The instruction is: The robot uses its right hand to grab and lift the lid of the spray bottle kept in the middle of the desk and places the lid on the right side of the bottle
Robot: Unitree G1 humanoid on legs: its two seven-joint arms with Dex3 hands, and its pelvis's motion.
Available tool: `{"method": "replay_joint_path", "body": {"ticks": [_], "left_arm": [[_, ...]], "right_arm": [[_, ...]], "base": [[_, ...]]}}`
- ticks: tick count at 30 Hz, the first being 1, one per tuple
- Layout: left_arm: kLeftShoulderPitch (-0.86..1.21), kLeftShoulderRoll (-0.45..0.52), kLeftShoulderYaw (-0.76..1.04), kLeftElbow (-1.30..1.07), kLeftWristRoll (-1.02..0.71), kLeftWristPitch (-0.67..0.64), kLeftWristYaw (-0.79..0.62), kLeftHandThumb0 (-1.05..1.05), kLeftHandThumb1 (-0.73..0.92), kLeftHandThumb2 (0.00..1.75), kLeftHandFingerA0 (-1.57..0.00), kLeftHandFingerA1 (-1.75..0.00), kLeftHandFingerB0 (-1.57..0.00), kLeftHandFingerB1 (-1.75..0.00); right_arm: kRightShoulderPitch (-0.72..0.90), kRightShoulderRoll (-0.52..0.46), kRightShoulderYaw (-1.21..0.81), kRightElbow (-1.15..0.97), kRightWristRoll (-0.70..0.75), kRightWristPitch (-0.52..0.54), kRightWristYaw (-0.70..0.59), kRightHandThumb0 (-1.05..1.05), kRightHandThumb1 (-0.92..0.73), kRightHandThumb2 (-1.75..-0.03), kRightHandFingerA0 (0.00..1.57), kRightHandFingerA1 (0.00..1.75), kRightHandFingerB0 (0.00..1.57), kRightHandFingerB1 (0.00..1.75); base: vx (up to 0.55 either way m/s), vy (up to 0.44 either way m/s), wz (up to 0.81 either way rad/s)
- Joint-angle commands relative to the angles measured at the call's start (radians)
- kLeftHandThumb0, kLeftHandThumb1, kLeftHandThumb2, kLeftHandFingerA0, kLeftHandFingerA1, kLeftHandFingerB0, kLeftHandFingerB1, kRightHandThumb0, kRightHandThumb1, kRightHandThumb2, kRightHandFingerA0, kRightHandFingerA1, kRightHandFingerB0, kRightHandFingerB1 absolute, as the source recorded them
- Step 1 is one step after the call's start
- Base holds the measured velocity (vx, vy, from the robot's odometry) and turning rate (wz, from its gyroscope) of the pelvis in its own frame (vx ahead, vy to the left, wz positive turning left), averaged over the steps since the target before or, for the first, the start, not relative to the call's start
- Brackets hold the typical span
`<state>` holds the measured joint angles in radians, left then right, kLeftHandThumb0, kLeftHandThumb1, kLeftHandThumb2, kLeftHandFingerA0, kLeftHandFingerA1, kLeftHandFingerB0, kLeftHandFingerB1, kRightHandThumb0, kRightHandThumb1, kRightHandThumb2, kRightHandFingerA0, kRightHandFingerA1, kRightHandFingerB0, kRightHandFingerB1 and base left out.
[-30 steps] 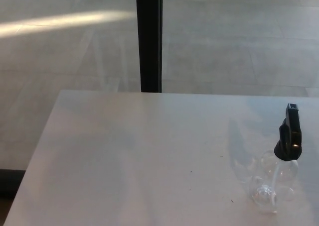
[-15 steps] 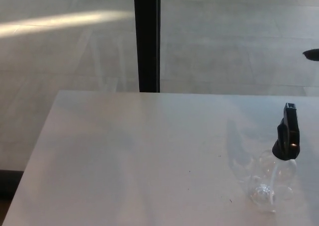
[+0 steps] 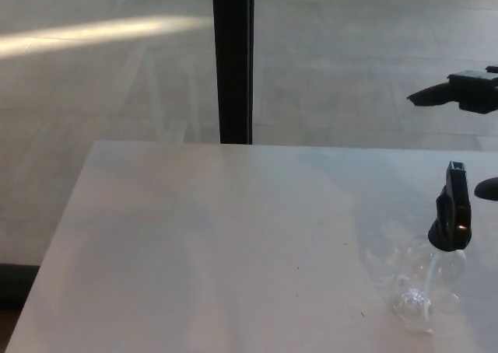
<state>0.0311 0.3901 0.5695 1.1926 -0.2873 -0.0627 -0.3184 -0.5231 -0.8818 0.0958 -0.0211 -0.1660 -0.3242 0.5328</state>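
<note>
Head view: right hand point(image 3: 465, 92) fingers apart, empty, above and apart from spray bottle point(image 3: 436, 271) lid point(image 3: 454, 211).

Setting: likely an office or lab hall, exact type unclear. Evidence: plain white desk point(image 3: 194, 244) with a spray bottle on top; wide grey tiled floor point(image 3: 93, 81) beyond it, streaked with light; one black pillar point(image 3: 233, 57) rising behind the desk edge.

**Count of things in view**

One white desk point(image 3: 194, 244). One clear spray bottle point(image 3: 424, 287), with one black lid point(image 3: 454, 213). One black robot hand point(image 3: 467, 92), entering at right. One dark upright post point(image 3: 233, 57) behind the desk.
</note>
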Motion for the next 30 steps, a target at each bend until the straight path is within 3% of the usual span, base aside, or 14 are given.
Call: {"method": "replay_joint_path", "body": {"ticks": [1,2,6,7,8,16,22,23,24,27,28,30], "left_arm": [[0.008,0.017,-0.003,0.0,-0.014,-0.017,-0.009,-0.67,0.73,0.62,-0.52,-0.52,-0.39,-0.38],[0.009,0.017,-0.004,0.001,-0.015,-0.017,-0.009,-0.67,0.72,0.61,-0.53,-0.53,-0.38,-0.38],[0.013,0.015,-0.007,-0.008,-0.016,-0.021,-0.012,-0.67,0.73,0.62,-0.53,-0.52,-0.38,-0.38],[0.013,0.015,-0.012,-0.007,-0.01,-0.024,-0.006,-0.7,0.59,0.96,-0.48,-0.61,-0.33,-0.51],[0.015,0.013,-0.012,-0.006,-0.013,-0.028,-0.009,-0.68,0.73,0.62,-0.54,-0.52,-0.39,-0.38],[0.017,0.01,-0.016,0.0,-0.018,-0.039,-0.027,-0.7,0.74,0.63,-0.53,-0.53,-0.37,-0.39],[0.014,0.011,-0.023,-0.004,-0.015,-0.038,-0.019,-0.71,0.75,0.62,-0.53,-0.54,-0.36,-0.38],[0.013,0.012,-0.024,0.0,-0.015,-0.041,-0.016,-0.7,0.59,0.98,-0.46,-0.62,-0.27,-0.51],[0.014,0.012,-0.022,-0.003,-0.018,-0.034,-0.019,-0.71,0.75,0.62,-0.53,-0.53,-0.34,-0.38],[0.015,0.011,-0.019,-0.003,-0.024,-0.034,-0.021,-0.7,0.75,0.62,-0.52,-0.52,-0.35,-0.38],[0.016,0.013,-0.024,0.006,-0.017,-0.038,-0.021,-0.7,0.76,0.62,-0.55,-0.52,-0.37,-0.38],[0.016,0.015,-0.027,0.012,-0.014,-0.044,-0.018,-0.7,0.76,0.63,-0.55,-0.52,-0.37,-0.39]], "right_arm": [[0.02,-0.014,0.01,-0.002,-0.072,-0.075,0.017,-0.25,-0.33,-0.89,0.12,0.55,0.11,0.51],[0.026,-0.021,0.013,-0.004,-0.085,-0.079,0.022,-0.41,-0.49,-0.56,0.2,0.38,0.25,0.3],[0.033,-0.042,0.026,0.013,-0.119,-0.112,0.039,-0.33,-0.5,-0.55,0.17,0.38,0.25,0.29],[0.034,-0.047,0.035,0.031,-0.133,-0.128,0.041,-0.27,-0.49,-0.55,0.18,0.38,0.28,0.3],[0.038,-0.05,0.037,0.04,-0.134,-0.14,0.042,-0.25,-0.49,-0.55,0.18,0.39,0.3,0.31],[0.023,-0.018,0.065,0.056,-0.143,-0.147,0.06,-0.15,-0.49,-0.57,0.17,0.4,0.36,0.33],[0.0,-0.011,0.101,0.053,-0.212,-0.147,0.061,-0.25,-0.49,-0.55,0.19,0.36,0.35,0.32],[-0.002,-0.008,0.107,0.056,-0.217,-0.142,0.062,-0.24,-0.49,-0.55,0.2,0.35,0.35,0.32],[-0.004,-0.006,0.115,0.061,-0.23,-0.135,0.064,-0.23,-0.51,-0.56,0.22,0.34,0.36,0.33],[-0.007,-0.005,0.121,0.067,-0.245,-0.14,0.064,-0.23,-0.54,-0.56,0.24,0.35,0.37,0.33],[-0.001,0.001,0.124,0.105,-0.246,-0.173,0.041,-0.3,-0.51,-0.66,0.37,0.46,0.4,0.39],[-0.006,0.008,0.124,0.143,-0.245,-0.21,0.023,-0.23,-0.56,-0.57,0.46,0.44,0.45,0.34]], "base": [[0.0,0.0,0.0],[0.0,0.0,0.0],[0.0,0.0,0.0],[0.0,0.0,0.0],[0.0,0.0,0.0],[0.0,0.0,0.0],[0.0,0.0,0.0],[0.0,0.0,0.0],[0.0,0.0,0.0],[0.0,0.0,0.0],[0.0,0.0,0.0],[0.0,0.0,0.0]]}}
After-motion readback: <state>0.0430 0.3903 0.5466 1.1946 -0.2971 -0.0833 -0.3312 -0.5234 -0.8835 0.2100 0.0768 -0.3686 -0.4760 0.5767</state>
